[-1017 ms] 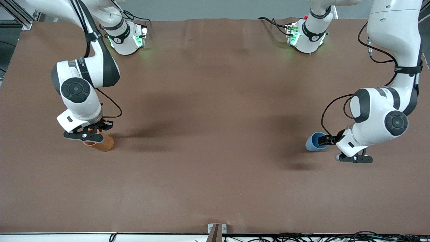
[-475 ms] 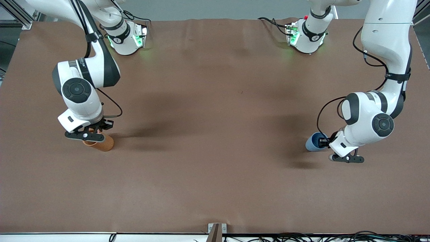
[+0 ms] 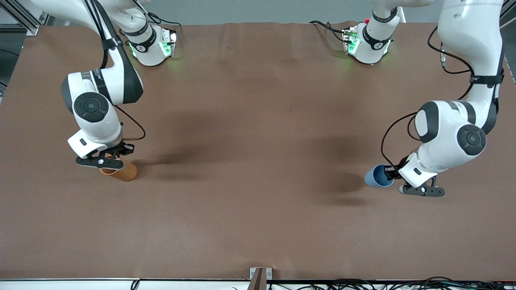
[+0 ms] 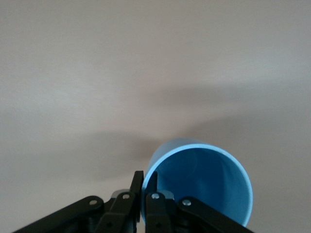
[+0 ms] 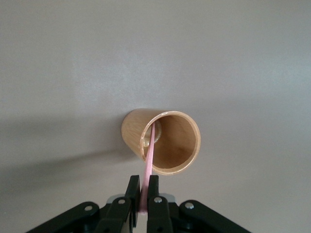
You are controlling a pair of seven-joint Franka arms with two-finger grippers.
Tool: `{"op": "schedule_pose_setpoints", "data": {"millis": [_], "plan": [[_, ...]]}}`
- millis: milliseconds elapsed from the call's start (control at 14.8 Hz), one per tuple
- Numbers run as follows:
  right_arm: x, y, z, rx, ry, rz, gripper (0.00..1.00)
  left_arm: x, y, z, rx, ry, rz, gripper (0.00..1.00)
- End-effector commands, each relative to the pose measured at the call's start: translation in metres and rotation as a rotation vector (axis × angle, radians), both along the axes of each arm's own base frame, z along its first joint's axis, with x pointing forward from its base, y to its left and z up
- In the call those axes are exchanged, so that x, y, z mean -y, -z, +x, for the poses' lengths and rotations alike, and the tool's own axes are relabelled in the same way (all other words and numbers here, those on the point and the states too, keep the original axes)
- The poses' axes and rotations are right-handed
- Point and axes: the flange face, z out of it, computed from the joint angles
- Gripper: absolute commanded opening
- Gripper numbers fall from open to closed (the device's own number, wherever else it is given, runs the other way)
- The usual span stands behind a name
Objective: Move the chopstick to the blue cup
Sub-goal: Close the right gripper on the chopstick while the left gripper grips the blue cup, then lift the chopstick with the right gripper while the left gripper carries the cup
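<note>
Across the whole front view stretches a brown table (image 3: 258, 169) with a matte, slightly creased covering; soft shadows of the arms lie on it near the middle. Along the edge nearest the front camera run a pale strip, a small metal bracket (image 3: 260, 274) and a tangle of dark cables (image 3: 383, 284). At the top of that view the two arm bases stand with green lights glowing, and a grey floor shows above them.

Toward the right arm's end of the table stands an orange-brown cup (image 3: 121, 172), upright on the covering. The right gripper (image 3: 105, 162) hangs just over its rim. In the right wrist view its fingers (image 5: 132, 190) are pressed together on the upper end of the pink chopstick (image 5: 149, 160), whose lower end still reaches down inside the orange-brown cup (image 5: 167, 143) and leans against its inner wall.

Toward the left arm's end of the table is the blue cup (image 3: 378, 176), its dark blue inside showing and its outside a lighter blue. The left gripper (image 3: 397, 174) is at the cup's rim. In the left wrist view its fingers (image 4: 137, 191) pinch the wall of the blue cup (image 4: 204, 187), one finger outside and one inside the rim, closed tight on it. The cup tilts, mouth turned toward the wrist camera.
</note>
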Motion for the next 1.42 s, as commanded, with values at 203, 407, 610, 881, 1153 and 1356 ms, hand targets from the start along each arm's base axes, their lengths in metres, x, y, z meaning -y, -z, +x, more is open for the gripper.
{"op": "schedule_pose_setpoints", "data": {"millis": [203, 407, 610, 881, 1153, 1356], "plan": [[0.017, -0.035, 0.008, 0.005, -0.004, -0.033, 0.05, 0.214, -0.040, -0.054, -0.029, -0.228, 0.005, 0.00], [0.028, -0.082, 0.019, -0.039, 0.010, -0.052, 0.05, 0.294, -0.034, -0.091, -0.052, -0.280, -0.012, 0.00], [0.021, -0.139, 0.022, -0.056, 0.062, -0.024, 0.04, 0.346, -0.009, -0.111, -0.100, -0.309, -0.023, 0.00], [0.008, -0.209, 0.013, -0.052, 0.103, 0.130, 0.04, 0.376, 0.046, -0.127, -0.055, -0.340, 0.075, 0.01], [-0.009, -0.253, -0.006, -0.010, 0.115, 0.315, 0.04, 0.380, 0.066, -0.127, -0.036, -0.323, 0.065, 0.01], [-0.048, -0.256, -0.012, -0.024, 0.070, 0.418, 0.04, 0.382, 0.072, -0.128, -0.032, -0.337, 0.040, 0.01]]}}
